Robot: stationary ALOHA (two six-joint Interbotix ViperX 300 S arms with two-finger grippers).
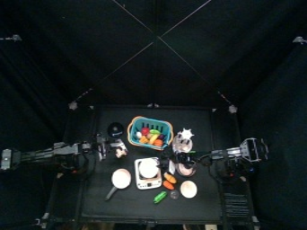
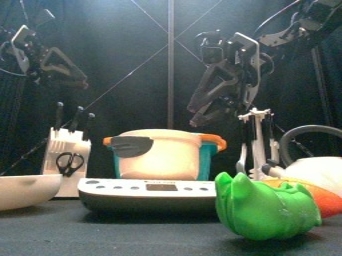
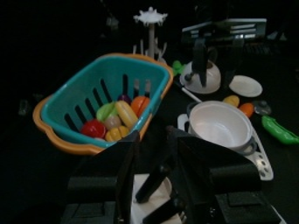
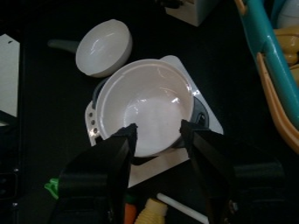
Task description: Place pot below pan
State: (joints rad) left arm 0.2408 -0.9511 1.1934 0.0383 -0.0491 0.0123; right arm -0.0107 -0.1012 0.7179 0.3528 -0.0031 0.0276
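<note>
The pot (image 1: 147, 167) is a small round bowl with a pale inside, and it sits on a white square scale (image 4: 107, 127) at the table's front middle. In the right wrist view the pot (image 4: 142, 101) fills the centre. My right gripper (image 4: 160, 140) hangs open above its near rim, with nothing between the jaws. From the front, that gripper (image 2: 214, 105) is just above the pot (image 2: 160, 152). The pan (image 1: 121, 179) lies just left of the scale, its dark handle pointing to the front left. My left gripper (image 3: 163, 166) rests open, high at the table's left side.
A teal basket (image 1: 150, 133) of toy food stands behind the scale. A flat white dish (image 1: 188, 188) and a green toy vegetable (image 2: 267, 205) lie at the front right. A white utensil holder (image 2: 64, 150) with scissors stands left, and a white rack (image 1: 186, 135) stands right of the basket.
</note>
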